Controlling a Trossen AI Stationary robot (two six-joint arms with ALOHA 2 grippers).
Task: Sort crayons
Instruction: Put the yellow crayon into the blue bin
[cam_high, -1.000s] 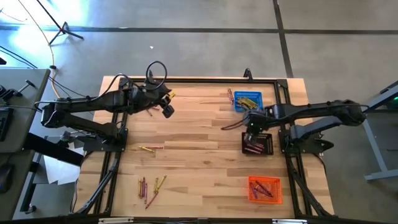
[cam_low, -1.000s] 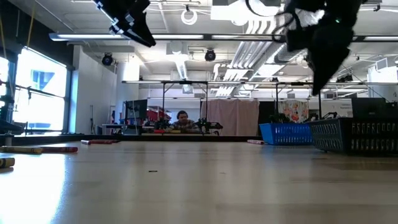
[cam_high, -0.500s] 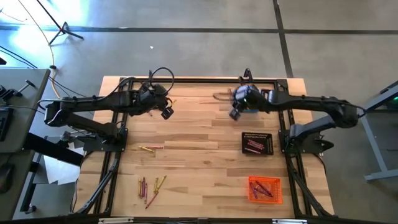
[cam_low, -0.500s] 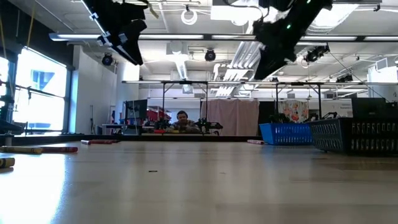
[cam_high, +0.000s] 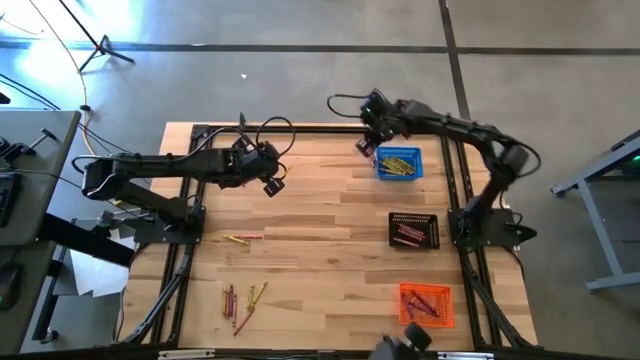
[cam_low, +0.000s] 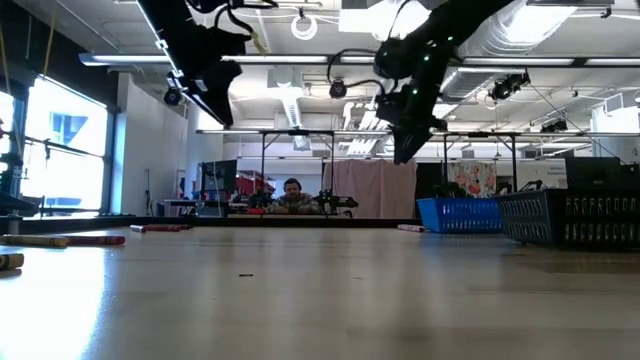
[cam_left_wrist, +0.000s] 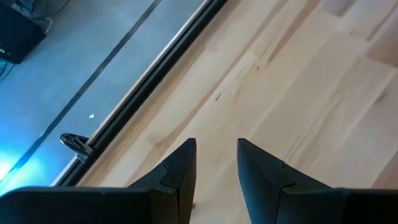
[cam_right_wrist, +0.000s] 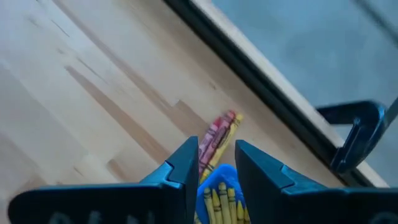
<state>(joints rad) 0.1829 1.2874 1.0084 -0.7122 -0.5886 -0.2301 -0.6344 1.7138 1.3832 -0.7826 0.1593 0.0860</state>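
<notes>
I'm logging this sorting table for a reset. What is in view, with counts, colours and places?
Blue basket: one, far right, holding yellow crayons.
Black basket: one, mid right, holding red crayons.
Orange basket: one, near right, holding crayons.
Loose crayons by blue basket: three, two pink and one yellow.
Loose crayons, left middle: about two, yellow and red.
Loose crayons, near left: several, mixed colours.
Person: one, room behind.
Left gripper: raised, empty.
Right gripper: raised at far edge, empty.
</notes>
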